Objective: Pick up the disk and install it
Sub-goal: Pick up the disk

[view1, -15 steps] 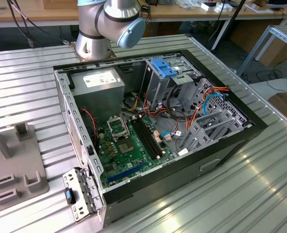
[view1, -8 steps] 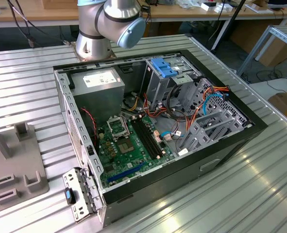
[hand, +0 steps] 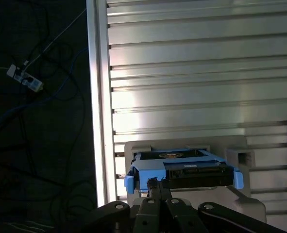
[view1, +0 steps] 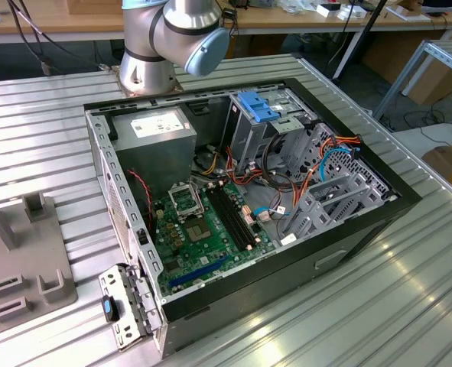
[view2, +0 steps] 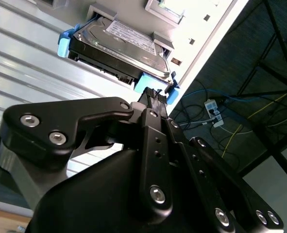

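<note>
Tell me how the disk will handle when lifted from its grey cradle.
Probably stiff: the disk is a metal-topped slab, unlikely to sag. Likely heavy for its size, so lifted from the end where the claw sits, it may tip downward. The blue rail there is plastic and could flex slightly.

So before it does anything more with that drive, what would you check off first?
1. The disk sits in its grey holder on the ribbed table: ok.
2. The gripper is at the disk's blue-railed end: ok.
3. The grip on the disk is firm: cannot tell.
4. The computer case lies open on top: ok.
5. The loose cables keep clear of the drive cage: cannot tell.
</note>
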`<state>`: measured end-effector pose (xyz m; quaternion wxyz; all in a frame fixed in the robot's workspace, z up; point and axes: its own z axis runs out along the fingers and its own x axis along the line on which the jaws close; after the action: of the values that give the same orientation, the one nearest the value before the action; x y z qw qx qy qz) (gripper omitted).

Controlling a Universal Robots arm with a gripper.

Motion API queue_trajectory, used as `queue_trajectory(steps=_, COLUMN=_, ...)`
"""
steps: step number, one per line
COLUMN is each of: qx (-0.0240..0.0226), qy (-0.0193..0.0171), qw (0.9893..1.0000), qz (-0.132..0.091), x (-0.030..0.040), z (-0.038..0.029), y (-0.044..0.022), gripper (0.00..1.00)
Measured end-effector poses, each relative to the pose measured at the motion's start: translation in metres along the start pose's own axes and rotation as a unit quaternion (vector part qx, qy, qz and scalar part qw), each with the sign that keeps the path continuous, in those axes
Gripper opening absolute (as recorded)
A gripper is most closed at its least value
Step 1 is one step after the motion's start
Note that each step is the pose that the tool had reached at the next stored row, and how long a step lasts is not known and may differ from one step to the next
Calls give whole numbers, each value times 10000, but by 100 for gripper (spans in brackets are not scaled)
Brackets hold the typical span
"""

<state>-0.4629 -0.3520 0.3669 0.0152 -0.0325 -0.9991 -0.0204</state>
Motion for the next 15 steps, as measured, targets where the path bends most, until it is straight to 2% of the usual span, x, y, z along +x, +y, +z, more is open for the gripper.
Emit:
queue_trajectory(steps=5, qx=0, qy=0, qw=10000, qz=-3, x=0, z=1, y=0, gripper=11)
queue_trajectory(steps=9, qx=5, qy=6, qw=9998, qz=-188, x=0, z=2, y=0, gripper=11)
queue_trajectory(steps=10, qx=12, qy=14, qw=9993, qz=-368, x=0, z=2, y=0, gripper=11)
queue_trajectory(steps=12, qx=17, qy=21, qw=9985, qz=-553, x=0, z=4, y=0, gripper=11)
queue_trajectory(steps=13, qx=23, qy=28, qw=9973, qz=-727, x=0, z=4, y=0, gripper=11)
queue_trajectory(steps=15, qx=29, qy=37, qw=9956, qz=-937, x=0, z=5, y=0, gripper=11)
